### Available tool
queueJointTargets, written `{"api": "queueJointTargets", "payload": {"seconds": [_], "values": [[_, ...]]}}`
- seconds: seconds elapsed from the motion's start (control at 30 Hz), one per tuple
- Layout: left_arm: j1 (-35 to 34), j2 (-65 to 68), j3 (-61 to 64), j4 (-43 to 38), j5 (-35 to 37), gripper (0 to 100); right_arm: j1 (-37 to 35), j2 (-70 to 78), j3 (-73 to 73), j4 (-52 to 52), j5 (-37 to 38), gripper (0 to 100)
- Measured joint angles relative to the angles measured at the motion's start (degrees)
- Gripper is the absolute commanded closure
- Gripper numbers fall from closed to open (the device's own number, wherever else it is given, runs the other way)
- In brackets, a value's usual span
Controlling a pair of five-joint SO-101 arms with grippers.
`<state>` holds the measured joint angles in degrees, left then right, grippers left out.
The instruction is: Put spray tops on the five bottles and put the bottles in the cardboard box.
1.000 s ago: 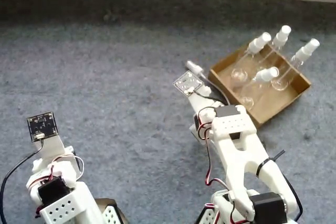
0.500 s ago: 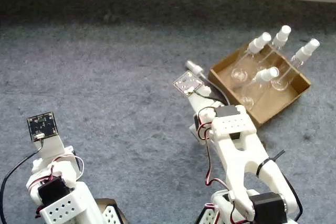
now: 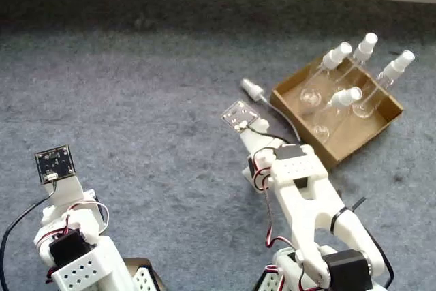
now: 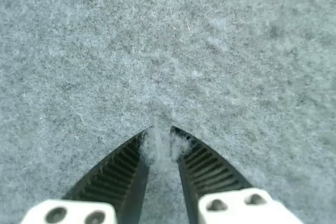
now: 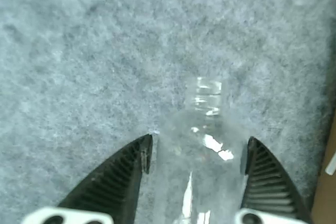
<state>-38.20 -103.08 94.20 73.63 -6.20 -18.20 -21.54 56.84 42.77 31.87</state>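
Observation:
A clear bottle (image 5: 202, 129) without a top lies on the grey carpet, its open neck pointing away from my right gripper (image 5: 198, 148). The gripper's fingers stand open on both sides of the bottle's body. In the high view my right arm (image 3: 300, 182) stands just left of the cardboard box (image 3: 354, 142) and hides that bottle. A loose white spray top (image 3: 252, 89) with its thin tube lies on the carpet by the box's left corner. Several bottles with spray tops (image 3: 334, 103) lie in the box. My left gripper (image 4: 163, 132) hangs shut over bare carpet at the near left.
Grey carpet (image 3: 136, 100) covers the table, with open room across the left and middle. A dark band runs along the far edge (image 3: 204, 1). The box's brown wall (image 5: 328, 187) shows beside the right gripper.
My right arm has pulled back a little toward the near left, away from the box, so the loose spray top shows more fully. The left arm has not moved.

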Motion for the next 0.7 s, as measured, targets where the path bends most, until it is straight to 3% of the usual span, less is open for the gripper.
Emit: {"api": "queueJointTargets", "payload": {"seconds": [0.13,0.3,0.4,0.6,0.7], "values": [[0.0,0.0,0.0,0.0,0.0,100,-0.09,0.0,1.05,-0.97,0.0,77.7],[0.0,0.0,0.0,0.0,0.0,100,-0.09,0.0,1.41,-0.97,0.0,90.9],[0.0,0.0,0.0,0.0,0.0,100,-0.09,0.0,1.41,0.18,0.0,91.6],[0.0,0.0,0.0,0.0,0.18,100,0.18,0.0,-4.4,10.11,-0.44,91.6],[2.99,0.0,0.0,0.0,0.44,100,2.9,0.0,-11.34,16.62,-5.54,91.6]]}}
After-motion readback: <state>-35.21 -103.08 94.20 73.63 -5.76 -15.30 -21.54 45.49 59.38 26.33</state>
